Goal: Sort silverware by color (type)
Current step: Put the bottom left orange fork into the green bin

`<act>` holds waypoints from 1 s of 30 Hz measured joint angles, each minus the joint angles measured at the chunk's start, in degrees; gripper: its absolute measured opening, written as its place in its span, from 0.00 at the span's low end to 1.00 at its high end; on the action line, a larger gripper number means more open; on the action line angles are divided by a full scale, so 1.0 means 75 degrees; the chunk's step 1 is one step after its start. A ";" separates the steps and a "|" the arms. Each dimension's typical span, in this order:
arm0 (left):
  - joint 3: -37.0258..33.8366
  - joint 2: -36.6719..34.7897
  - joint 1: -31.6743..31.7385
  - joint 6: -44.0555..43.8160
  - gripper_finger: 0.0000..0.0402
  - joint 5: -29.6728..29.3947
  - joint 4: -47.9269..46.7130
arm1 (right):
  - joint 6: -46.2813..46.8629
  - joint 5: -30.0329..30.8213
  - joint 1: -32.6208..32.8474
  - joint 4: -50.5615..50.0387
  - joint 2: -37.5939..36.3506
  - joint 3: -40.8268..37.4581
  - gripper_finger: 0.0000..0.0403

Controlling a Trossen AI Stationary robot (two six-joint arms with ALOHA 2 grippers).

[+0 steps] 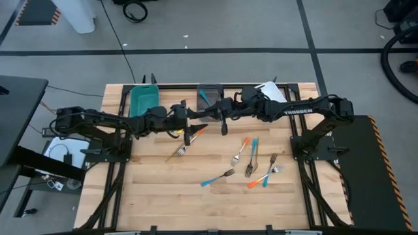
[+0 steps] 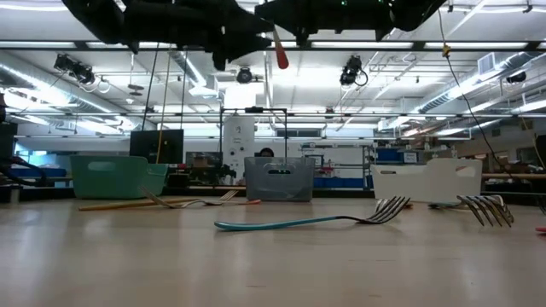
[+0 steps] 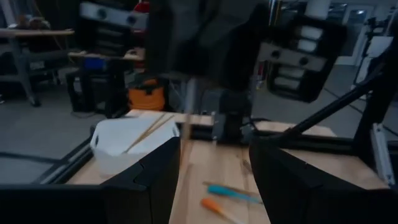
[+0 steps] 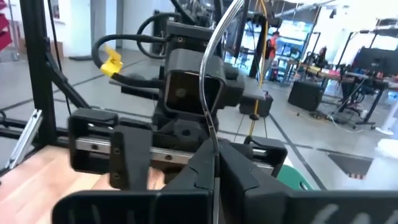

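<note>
We see both arms meeting above the pale wooden plank table (image 1: 157, 196), just in front of the grey bin (image 1: 209, 95). The right end effector (image 4: 214, 163) is pinched tight on a thin silvery fork stem (image 4: 214, 99), its orange handle (image 1: 197, 132) angling away from the grey bin. The left end effector (image 3: 214, 177) stands wide with nothing between its fingers, facing the right one. Nearest the grey bin lies an orange-handled fork (image 1: 178, 151), on a diagonal. Farther out, slim orange and blue forks (image 1: 253, 162) scatter with metal tines, long axes mostly running away from the bin. A blue fork (image 1: 217, 178) lies crosswise, tines toward the scatter.
</note>
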 joint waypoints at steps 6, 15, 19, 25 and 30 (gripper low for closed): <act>0.0547 0.0212 -0.0008 0.0177 0.50 0.0005 0.0039 | 0.0036 -0.0151 0.0024 0.0334 -0.0003 0.0000 0.03; 0.0778 0.0393 0.0042 0.0309 0.39 -0.0332 -0.0139 | 0.0041 -0.0165 0.0165 0.0432 -0.0003 0.0003 0.03; 0.0775 0.0393 0.0067 0.0339 0.29 -0.0340 -0.0143 | 0.0038 -0.0167 0.0181 0.0465 -0.0006 0.0002 0.03; 0.0775 0.0393 0.0062 0.0336 0.11 -0.0325 -0.0077 | 0.0056 -0.0133 0.0175 0.0494 -0.0006 0.0003 0.03; 0.0775 0.0393 0.0062 0.0449 0.03 -0.0314 0.0051 | 0.0245 -0.0111 0.0175 0.0503 -0.0006 0.0005 0.04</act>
